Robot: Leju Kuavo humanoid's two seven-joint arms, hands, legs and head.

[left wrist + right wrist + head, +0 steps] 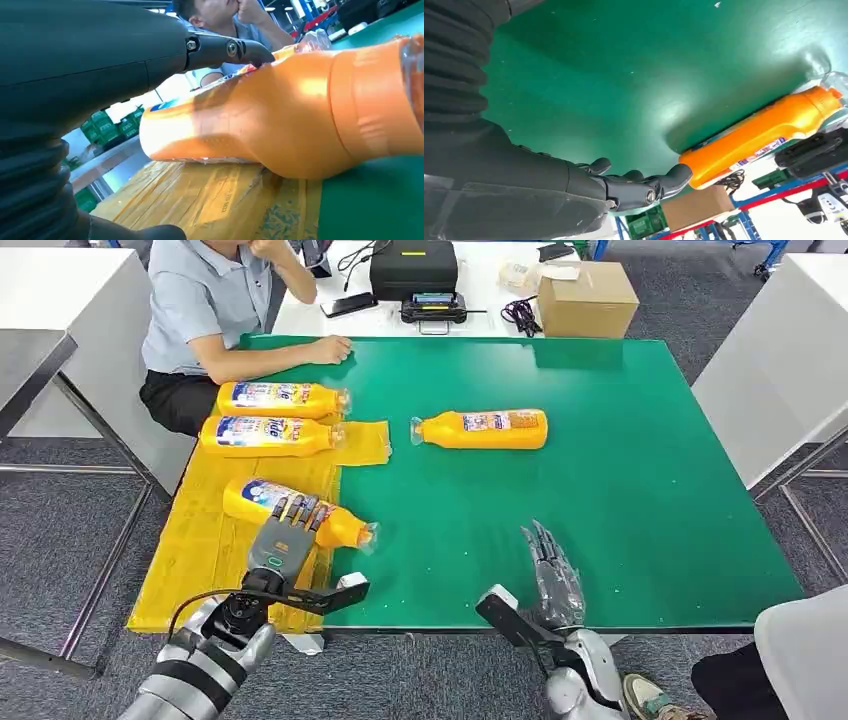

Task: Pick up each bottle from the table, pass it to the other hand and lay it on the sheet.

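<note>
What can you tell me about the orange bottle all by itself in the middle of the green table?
The lone bottle is orange plastic with a clear cap at its narrow end and a blue, white and red label on its side. It lies flat on the bare green table, cap toward the yellow sheet, but not on it. Nothing touches it except the table. The right hand rests nearer the robot, well short of it, holding nothing.
</note>
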